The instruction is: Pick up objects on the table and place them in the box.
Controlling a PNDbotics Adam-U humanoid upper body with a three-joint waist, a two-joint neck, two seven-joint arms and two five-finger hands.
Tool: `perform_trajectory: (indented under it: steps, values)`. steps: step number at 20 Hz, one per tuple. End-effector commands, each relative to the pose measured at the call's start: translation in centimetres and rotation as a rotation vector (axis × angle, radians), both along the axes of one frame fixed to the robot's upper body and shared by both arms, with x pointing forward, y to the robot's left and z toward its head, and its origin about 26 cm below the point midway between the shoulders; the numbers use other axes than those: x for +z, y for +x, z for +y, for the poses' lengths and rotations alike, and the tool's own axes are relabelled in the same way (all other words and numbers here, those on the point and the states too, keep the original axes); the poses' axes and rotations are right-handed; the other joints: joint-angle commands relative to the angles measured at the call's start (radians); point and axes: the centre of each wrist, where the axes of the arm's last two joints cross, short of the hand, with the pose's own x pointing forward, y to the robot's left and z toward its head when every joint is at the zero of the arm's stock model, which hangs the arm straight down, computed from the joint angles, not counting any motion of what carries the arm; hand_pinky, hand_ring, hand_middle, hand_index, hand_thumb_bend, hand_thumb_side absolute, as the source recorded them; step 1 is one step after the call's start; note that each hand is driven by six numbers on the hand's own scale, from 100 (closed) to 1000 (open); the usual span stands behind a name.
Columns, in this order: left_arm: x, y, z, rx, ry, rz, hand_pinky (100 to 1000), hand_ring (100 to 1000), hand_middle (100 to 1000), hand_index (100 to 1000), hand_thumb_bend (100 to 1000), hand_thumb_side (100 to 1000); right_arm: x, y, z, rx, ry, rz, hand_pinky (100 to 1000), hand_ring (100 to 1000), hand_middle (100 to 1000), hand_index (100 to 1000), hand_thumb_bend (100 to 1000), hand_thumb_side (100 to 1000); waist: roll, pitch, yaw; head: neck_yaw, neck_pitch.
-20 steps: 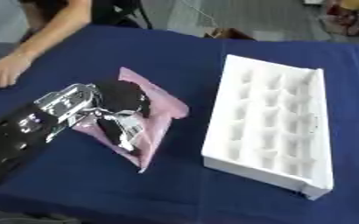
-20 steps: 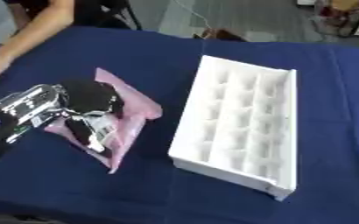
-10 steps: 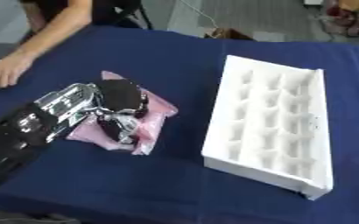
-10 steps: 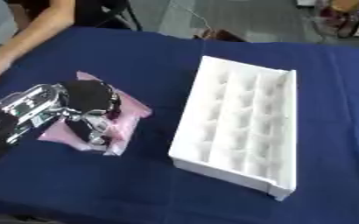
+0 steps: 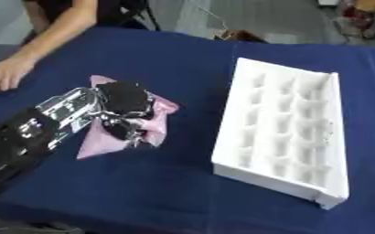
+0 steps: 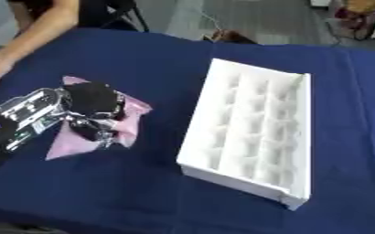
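Pink bag (image 5: 125, 134) lies on the blue worktop (image 5: 167, 183), well left of the white box (image 5: 284, 132), and we judge the left robot hand (image 5: 125, 104), fingers curled over its bunched upper part, is gathering it for lifting.

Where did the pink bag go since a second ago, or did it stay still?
Yes, it moved. The pink bag has bunched up under the left hand, and its near end swung left, away from the white box.
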Motion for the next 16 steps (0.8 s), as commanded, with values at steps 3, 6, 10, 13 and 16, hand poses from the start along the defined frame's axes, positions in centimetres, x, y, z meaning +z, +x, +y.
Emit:
perform_trajectory:
  steps: [3, 6, 10, 13, 16]
  values:
    - [0.96, 0.02, -0.18, -0.029, -0.005, -0.05, 100, 100, 100, 187, 100, 228, 0.82, 0.07, -0.02, 0.0, -0.016, -0.026, 595, 689, 805, 939, 100, 688, -0.001, -0.01, 0.0, 0.006, -0.001]
    - [1.07, 0.05, -0.24, -0.032, -0.007, -0.054, 100, 100, 100, 181, 100, 234, 0.82, 0.06, -0.02, -0.001, -0.016, -0.026, 595, 689, 805, 939, 100, 688, -0.001, -0.01, 0.0, 0.007, -0.001]
    - [1.22, 0.06, -0.32, -0.034, -0.008, -0.057, 100, 100, 100, 180, 100, 237, 0.83, 0.05, -0.03, -0.002, -0.016, -0.026, 595, 689, 805, 940, 100, 688, 0.0, -0.011, 0.0, 0.007, -0.001]
    - [1.33, 0.06, -0.37, -0.036, -0.008, -0.059, 100, 100, 100, 180, 100, 239, 0.82, 0.03, -0.05, -0.004, -0.017, -0.026, 595, 689, 805, 940, 100, 688, 0.0, -0.011, 0.0, 0.007, -0.001]
    - [1.52, 0.01, -0.48, -0.047, -0.011, -0.056, 100, 100, 100, 180, 100, 260, 0.82, 0.02, -0.07, -0.005, -0.017, -0.026, 594, 688, 805, 940, 100, 689, 0.001, -0.011, -0.001, 0.006, -0.001]
